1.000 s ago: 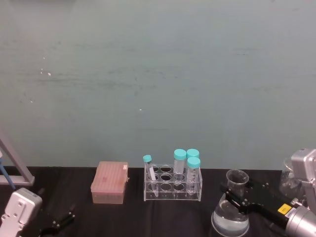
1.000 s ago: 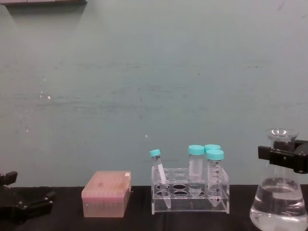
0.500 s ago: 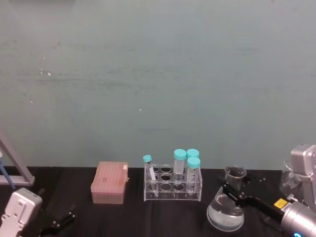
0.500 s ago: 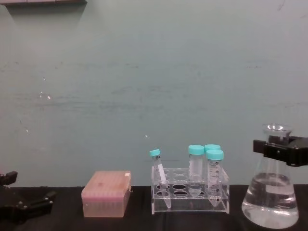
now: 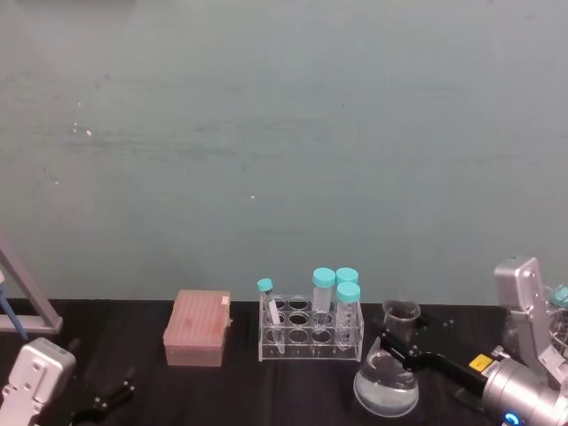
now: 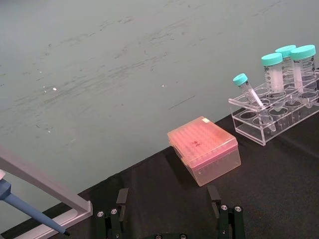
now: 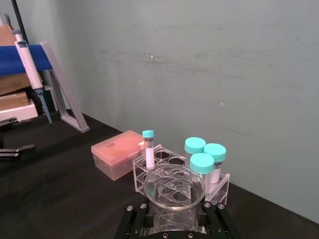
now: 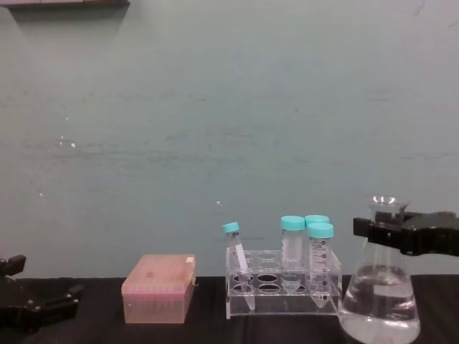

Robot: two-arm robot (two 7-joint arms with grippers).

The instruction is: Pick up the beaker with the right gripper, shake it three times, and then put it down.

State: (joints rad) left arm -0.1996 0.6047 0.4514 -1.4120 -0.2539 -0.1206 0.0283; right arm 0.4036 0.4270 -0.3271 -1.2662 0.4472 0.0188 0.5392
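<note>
Though its white graduation marks are unreadable, the clear glass conical beaker (image 8: 380, 301) hangs neck-clamped in the black right pincer (image 8: 391, 233) — arm reaching level from the right.

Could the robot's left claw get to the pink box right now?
Probably yes. The left gripper sits low at the table's left, jaws open and holding nothing, and bare black table lies between it and the pink box. The right gripper is busy gripping the beaker.

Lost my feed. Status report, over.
Right gripper shut on beaker neck, beaker tilted, liquid inside. Left gripper parked low left, open. Tube rack close beside beaker.
</note>
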